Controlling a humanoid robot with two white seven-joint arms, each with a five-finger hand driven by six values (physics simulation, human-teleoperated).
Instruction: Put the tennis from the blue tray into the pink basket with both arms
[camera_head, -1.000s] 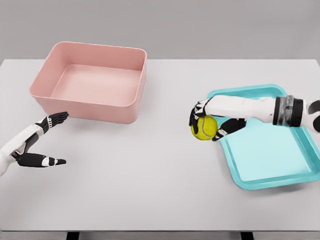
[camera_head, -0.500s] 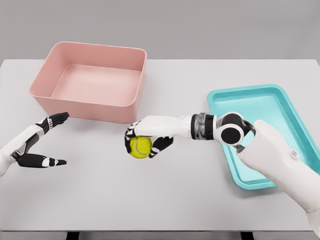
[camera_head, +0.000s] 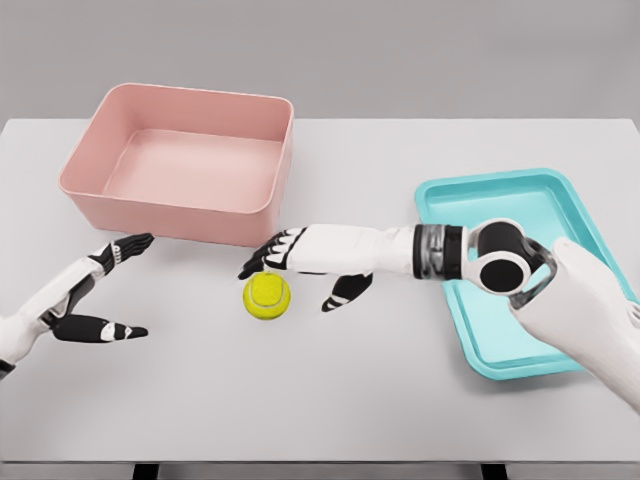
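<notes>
A yellow tennis ball (camera_head: 267, 296) lies on the white table, in front of the pink basket (camera_head: 255, 218). My right hand (camera_head: 296, 268) hovers just above and behind the ball with its fingers spread, holding nothing. The right arm reaches across from the blue tray (camera_head: 510, 364) at the right, which has nothing in it. My left hand (camera_head: 105, 290) is at the left, open, palm turned toward the ball, below the basket's front left corner.
The pink basket's interior shows nothing inside. The table's near edge (camera_head: 320, 462) runs along the bottom of the view.
The right hand carried the ball left from the tray, then let it go; the ball now rests on the table. The left hand has shifted slightly right.
</notes>
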